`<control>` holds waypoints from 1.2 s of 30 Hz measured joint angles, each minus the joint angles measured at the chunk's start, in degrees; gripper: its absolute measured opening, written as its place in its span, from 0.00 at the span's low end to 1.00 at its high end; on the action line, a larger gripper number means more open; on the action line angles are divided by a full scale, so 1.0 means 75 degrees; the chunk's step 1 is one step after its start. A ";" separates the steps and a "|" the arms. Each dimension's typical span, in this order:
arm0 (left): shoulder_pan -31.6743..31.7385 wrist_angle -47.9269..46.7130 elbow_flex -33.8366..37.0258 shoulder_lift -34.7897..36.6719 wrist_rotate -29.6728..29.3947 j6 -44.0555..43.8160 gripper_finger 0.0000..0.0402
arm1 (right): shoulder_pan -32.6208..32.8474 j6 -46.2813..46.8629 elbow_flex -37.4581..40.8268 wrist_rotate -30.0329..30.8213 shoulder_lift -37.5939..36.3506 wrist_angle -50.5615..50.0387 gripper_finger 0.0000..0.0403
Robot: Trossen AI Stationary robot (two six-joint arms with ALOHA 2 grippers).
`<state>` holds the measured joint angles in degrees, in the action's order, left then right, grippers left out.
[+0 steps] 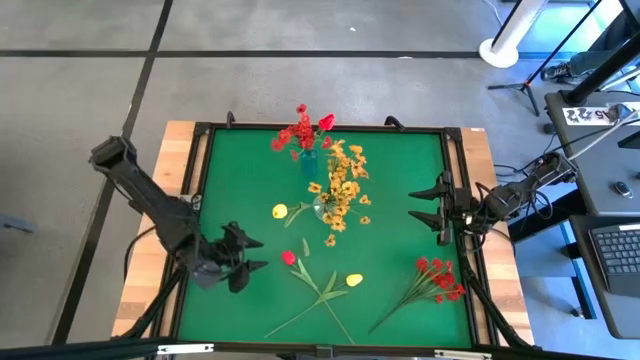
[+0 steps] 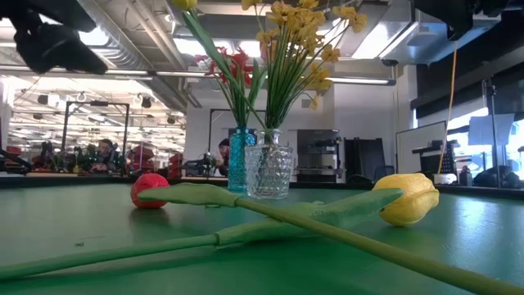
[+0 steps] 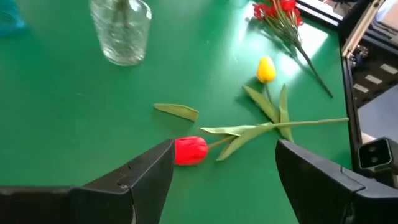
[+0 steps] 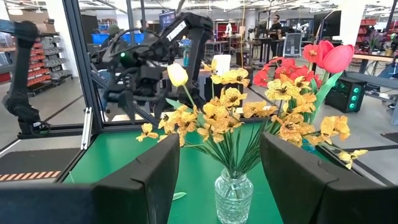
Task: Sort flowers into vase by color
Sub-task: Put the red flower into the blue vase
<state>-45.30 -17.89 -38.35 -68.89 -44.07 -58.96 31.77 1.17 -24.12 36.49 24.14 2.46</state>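
Note:
A red bud (image 1: 288, 257) and a yellow bud (image 1: 354, 280) lie on the green table, their long green stems crossing near the front edge. A sprig of small red blooms (image 1: 440, 278) lies at the front right. The blue vase (image 1: 308, 158) holds red flowers and the clear vase (image 1: 326, 208) holds yellow-orange ones. My left gripper (image 1: 262, 253) hovers open just left of the red bud (image 3: 189, 150), which shows beside one finger in the left wrist view without touching. My right gripper (image 1: 428, 205) waits open at the right edge, pointing at the clear vase (image 4: 233, 194).
A loose green leaf (image 3: 177, 112) lies on the table between the clear vase (image 3: 121, 31) and the red bud. A black frame (image 1: 455, 200) rims the table. Bare green surface lies at the far left and far right.

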 joint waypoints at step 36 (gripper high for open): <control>0.0435 0.6675 0.0003 -0.4315 0.0167 -0.0271 0.67 | 0.0002 0.1561 0.0000 -0.0236 0.0486 -0.1552 0.55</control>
<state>-42.03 32.17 -38.33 -101.25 -42.82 -60.99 31.79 12.88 -24.12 34.72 27.78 -9.17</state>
